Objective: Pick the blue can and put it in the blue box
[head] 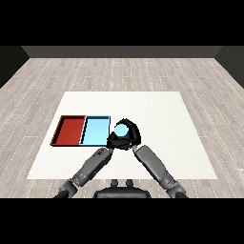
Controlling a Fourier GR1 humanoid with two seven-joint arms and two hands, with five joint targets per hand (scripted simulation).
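Head view. The white table (157, 143) carries two shallow trays side by side toward its left part: a red tray (69, 130) on the outside and a light blue tray (95, 131) directly beside it, their long edges touching.

Right hand (134, 135): the grey right forearm (156, 167) comes in from the lower right corner and ends at the black hand just right of the light blue tray's right rim. Its fingers are curled round the blue can (122, 129); dark fingers arc over the top and right side of the can, and only the can's pale blue face shows between them. The can is enclosed by this hand, just beside the light blue tray and outside it, not over the tray's floor. Whether the can stands on the table or is lifted clear of it cannot be told from this view.

Left hand (113, 141): the grey left forearm (93, 167) comes in from the lower left and ends immediately below and left of the can, close against the right hand. The two black hands overlap in the view, so the left hand's finger posture cannot be told, nor whether it touches the can.

Both trays lie to the left of the two hands; the red tray is the farther one.
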